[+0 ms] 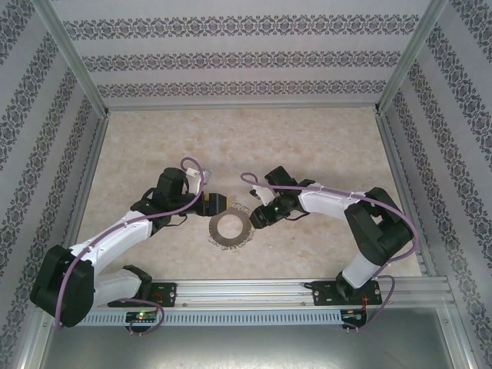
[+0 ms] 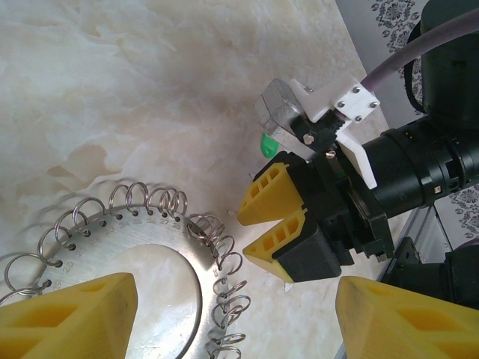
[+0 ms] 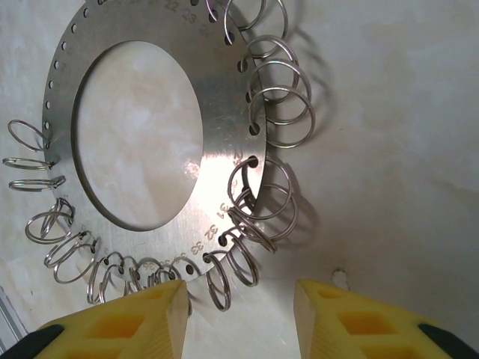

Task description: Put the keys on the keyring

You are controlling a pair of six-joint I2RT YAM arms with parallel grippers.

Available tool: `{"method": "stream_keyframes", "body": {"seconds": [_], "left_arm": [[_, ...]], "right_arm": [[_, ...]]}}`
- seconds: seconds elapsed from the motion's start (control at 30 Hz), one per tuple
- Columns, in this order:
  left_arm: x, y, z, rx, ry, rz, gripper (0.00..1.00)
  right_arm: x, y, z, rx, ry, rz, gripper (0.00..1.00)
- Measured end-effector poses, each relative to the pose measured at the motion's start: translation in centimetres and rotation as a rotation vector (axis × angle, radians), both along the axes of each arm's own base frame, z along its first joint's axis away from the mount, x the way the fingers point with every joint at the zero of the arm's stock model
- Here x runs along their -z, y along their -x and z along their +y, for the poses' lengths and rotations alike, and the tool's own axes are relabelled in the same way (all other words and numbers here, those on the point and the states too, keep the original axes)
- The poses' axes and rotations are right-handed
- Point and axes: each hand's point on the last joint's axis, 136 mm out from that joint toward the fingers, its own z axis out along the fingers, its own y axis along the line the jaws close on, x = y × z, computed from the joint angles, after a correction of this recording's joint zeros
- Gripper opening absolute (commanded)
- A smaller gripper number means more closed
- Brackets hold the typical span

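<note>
The keyring (image 1: 230, 228) lies flat on the table, a grey metal disc with a wide hole and thin wire loops (image 3: 273, 112) round its rim. My left gripper (image 1: 217, 206) hovers over its upper left edge, open wide; in the left wrist view its fingertips (image 2: 75, 314) straddle the ring's (image 2: 150, 254) rim. My right gripper (image 1: 257, 217) sits at the ring's right edge, open. A wire loop (image 3: 224, 280) lies between its fingertips (image 3: 157, 318), untouched. A bright green bit (image 2: 267, 144), seemingly a light on its wrist housing, peeks from behind the right gripper (image 2: 243, 235).
The marble-patterned table (image 1: 307, 154) has patterned walls on three sides and a metal rail (image 1: 254, 290) along the near edge. The two arms meet close together over the ring.
</note>
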Motion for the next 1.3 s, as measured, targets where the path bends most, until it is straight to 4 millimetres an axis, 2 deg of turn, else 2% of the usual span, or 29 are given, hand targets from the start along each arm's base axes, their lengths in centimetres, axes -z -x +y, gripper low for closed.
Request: {"method": "stream_keyframes", "body": {"seconds": [0.57,1.3], "left_arm": [[-1.0,0.1,0.0,0.002,0.013,-0.033,0.7],[-0.8,0.2,0.1,0.002,0.01,-0.028,0.7]], "right_arm": [[1.2,0.6,0.1,-0.013,0.018,0.037,0.31],[1.0,0.9,0.9,-0.033,-0.022,0.059,0.17]]}}
